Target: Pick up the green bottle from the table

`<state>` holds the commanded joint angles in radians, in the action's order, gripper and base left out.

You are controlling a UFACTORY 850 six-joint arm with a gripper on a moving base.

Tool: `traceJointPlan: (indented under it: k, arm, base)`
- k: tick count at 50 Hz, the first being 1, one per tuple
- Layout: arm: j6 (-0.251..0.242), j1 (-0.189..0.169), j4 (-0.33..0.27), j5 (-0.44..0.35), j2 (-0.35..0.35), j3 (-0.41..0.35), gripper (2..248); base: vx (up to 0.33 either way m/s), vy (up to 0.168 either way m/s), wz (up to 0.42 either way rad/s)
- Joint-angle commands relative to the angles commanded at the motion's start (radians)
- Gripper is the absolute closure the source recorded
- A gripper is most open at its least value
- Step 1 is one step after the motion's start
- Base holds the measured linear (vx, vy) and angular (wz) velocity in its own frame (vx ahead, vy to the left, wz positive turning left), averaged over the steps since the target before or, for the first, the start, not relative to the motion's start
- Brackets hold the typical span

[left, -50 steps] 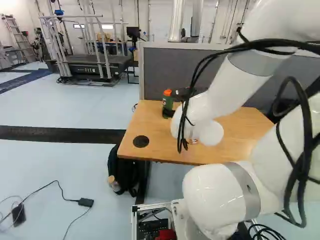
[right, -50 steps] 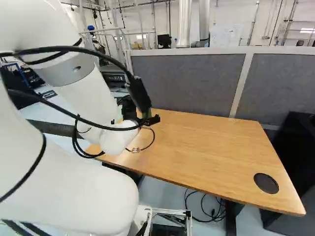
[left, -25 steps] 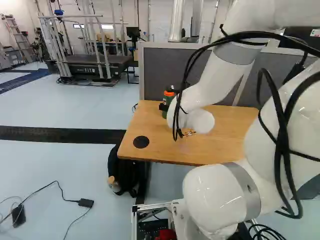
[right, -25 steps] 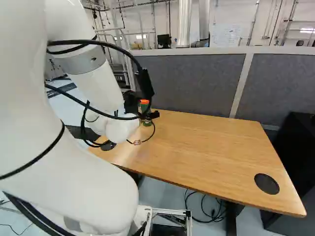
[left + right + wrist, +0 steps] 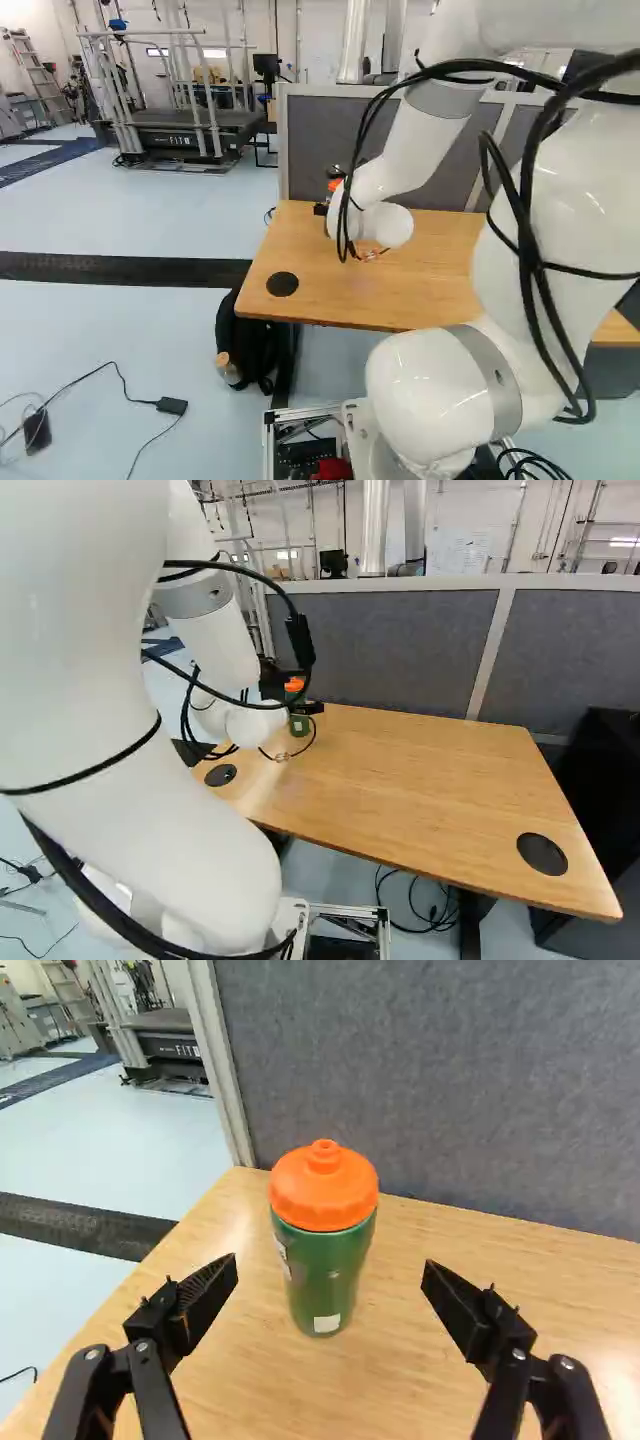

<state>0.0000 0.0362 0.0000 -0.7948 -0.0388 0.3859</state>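
So, from the left base view I see my white arm (image 5: 400, 150) reaching out over the wooden table (image 5: 370, 300), with the orange lid of the green bottle (image 5: 335, 185) peeking out beside its far end. A black backpack (image 5: 245, 340) sits on the floor by the table's near corner.

Over in the right base view, the black pincer (image 5: 308, 709) is at the bottle, partly covering it, and a grey partition (image 5: 380, 640) runs along behind the table. A cable hangs in a loop near the pincer.

The wrist view gives me the clearest look: my pincer's two fingers stand wide apart and hold nothing. The bottle is upright on the table, lined up with the gap between them, and I see neither finger touching it. A small white label shows low on its side.
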Motion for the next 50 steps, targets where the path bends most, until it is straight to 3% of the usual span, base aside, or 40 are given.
traceJointPlan:
  k: [16,40,41,45,46,50]
  arm:
    - [0.000,-0.002,0.000,0.065,-0.079,0.085,3]
    - [0.000,-0.010,0.000,0.072,-0.149,0.163,3]
    - [0.000,-0.010,0.000,0.072,-0.149,0.163,24]
    - [0.000,-0.010,0.000,0.072,-0.150,0.164,24]
    - [0.000,-0.010,0.000,0.072,-0.150,0.164,62]
    - [0.000,-0.010,0.000,0.072,-0.150,0.164,62]
  base:
    - [0.000,0.000,0.000]
    - [0.000,0.000,0.000]
    - [0.000,0.000,0.000]
    - [0.000,0.000,0.000]
    - [0.000,0.000,0.000]
    - [0.000,0.000,0.000]
